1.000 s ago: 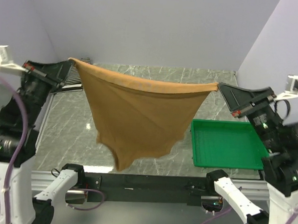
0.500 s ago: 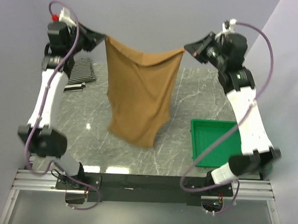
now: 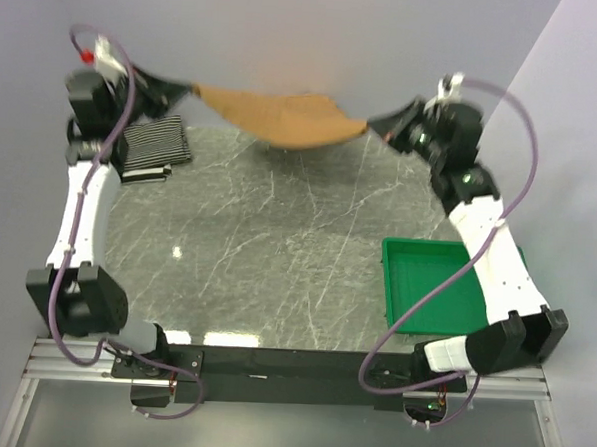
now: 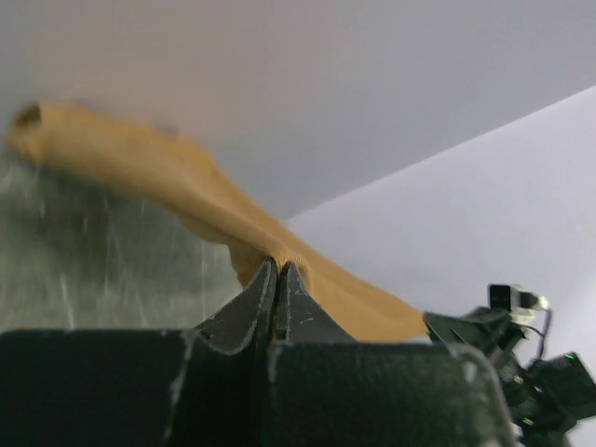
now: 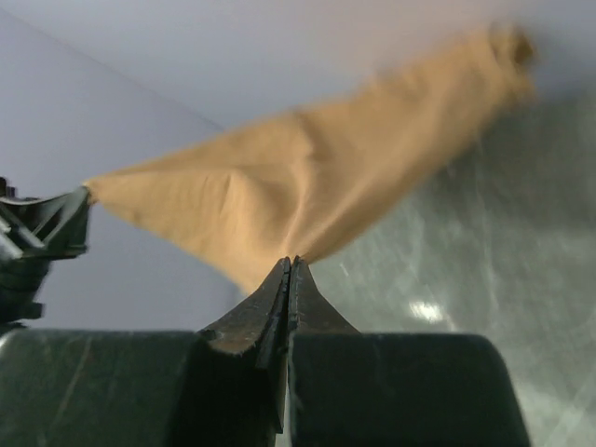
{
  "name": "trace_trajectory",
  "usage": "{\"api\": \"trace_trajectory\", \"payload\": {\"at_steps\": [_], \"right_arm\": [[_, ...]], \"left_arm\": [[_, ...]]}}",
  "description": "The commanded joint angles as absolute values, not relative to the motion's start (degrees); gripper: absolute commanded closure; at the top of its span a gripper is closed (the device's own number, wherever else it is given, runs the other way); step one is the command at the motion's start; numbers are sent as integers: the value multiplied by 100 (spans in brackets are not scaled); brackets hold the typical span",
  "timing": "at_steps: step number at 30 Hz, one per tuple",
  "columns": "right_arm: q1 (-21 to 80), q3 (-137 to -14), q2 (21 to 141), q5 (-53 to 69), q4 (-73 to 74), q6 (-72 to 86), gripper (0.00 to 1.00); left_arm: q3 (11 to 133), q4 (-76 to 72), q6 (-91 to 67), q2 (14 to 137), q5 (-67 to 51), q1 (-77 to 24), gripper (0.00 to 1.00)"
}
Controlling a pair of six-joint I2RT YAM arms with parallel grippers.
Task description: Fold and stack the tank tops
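On the right side of the counter (image 3: 277, 252), toward the arm bases, green tray (image 3: 420, 285): only its own ribbed green floor on show, the pale forearm of the right arm crossing above its right half.

Well beyond the tray and to its left, tan top (image 3: 284, 118), off the counter and slung in the air as a shallow, sagging band between the two pincers. Blurred at its far end in both wrist views. Clenched on one end of that cloth, left pincer (image 4: 277, 268), fingers pressed tip to tip with fabric bunching out of the nip. Clenched on the other end, right pincer (image 5: 291, 265), likewise tight on a pinch of tan cloth, and the closer of the two to the tray, above and beyond its far left corner.

Diagonally across from the tray, at the far left corner, striped pile (image 3: 154, 146), folded and lying flat, dark and light bands across it, just below the left pincer. Number of tops in it not readable.

Between tray and striped pile, a wide run of open grey marbled surface, reaching under the hanging cloth. Pale walls close behind the cloth and along the tray's right side. Tray's near rim close to the black rail at the counter's near edge.

One tray, one tan top, one striped pile, two pincers, both gripping.
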State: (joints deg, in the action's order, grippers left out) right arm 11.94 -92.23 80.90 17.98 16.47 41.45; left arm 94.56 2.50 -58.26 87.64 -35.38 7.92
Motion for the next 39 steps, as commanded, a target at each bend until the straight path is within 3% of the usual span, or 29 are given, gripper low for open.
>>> {"api": "trace_trajectory", "payload": {"at_steps": [1, 6, 9, 15, 22, 28, 39], "right_arm": [[1143, -7339, 7613, 1670, 1127, 4280, 100], [1143, -4969, 7172, 1845, 589, 4447, 100], [1151, -3957, 7146, 1924, 510, 4500, 100], [1213, -2971, 7102, 2136, 536, 4667, 100], [1230, -2751, 6566, 1864, 1369, 4492, 100], [1222, -2742, 6249, 1705, 2012, 4342, 100], [730, -3190, 6143, 1635, 2786, 3929, 100]], "left_arm": [[7713, -121, -5783, 8210, -3788, 774, 100], [4736, -186, -5617, 7393, -3702, 773, 99], [3600, -62, -5371, 7067, -3534, 756, 99], [2427, 95, -5388, 6856, -3419, 738, 99], [2601, 1377, -4984, 6373, -2725, 738, 94], [2944, 1942, -4738, 6205, -2435, 738, 96], [3146, 2364, -4650, 6152, -2987, 940, 99]]}}
